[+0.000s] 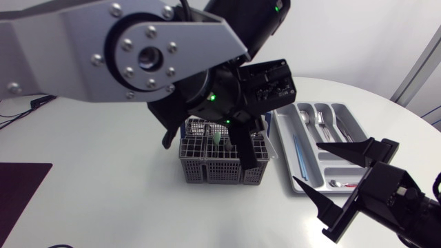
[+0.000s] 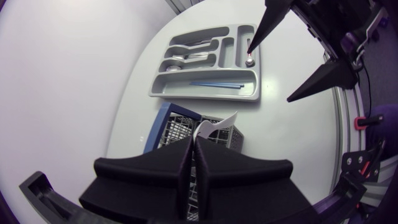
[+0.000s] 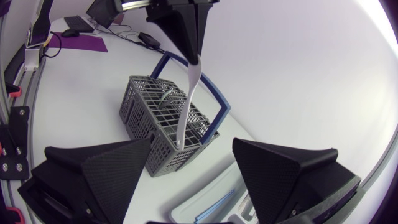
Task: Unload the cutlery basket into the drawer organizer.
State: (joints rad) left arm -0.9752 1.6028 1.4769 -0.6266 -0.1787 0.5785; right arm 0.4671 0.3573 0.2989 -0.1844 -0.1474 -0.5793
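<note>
Nearest the head camera, the left arm [image 1: 138, 55] crosses the table [image 1: 103, 200] and ends above the cutlery basket [image 3: 140, 102]. Left gripper [image 2: 193, 144]: fingers pressed together, pinching the upper end of a white utensil [image 3: 186, 102]. That utensil hangs slightly tilted, its lower end clear of the basket's mesh compartments, just past the side facing the organizer. The basket's blue handle [image 2: 155, 127] stands raised beside the utensil. Right gripper [image 3: 193, 142]: fingers spread wide, holding nothing, poised at the organizer's [image 2: 205, 95] near end, with one fingertip above the end compartment where a small spoon [image 2: 249, 61] lies. Other organizer compartments hold spoons, forks and thin blue sticks [image 1: 300, 153]. Basket and organizer stand just beside each other, a narrow strip of table between them. On the basket's far side, white tabletop runs out to a dark mat [image 1: 21, 186] at the table edge.
</note>
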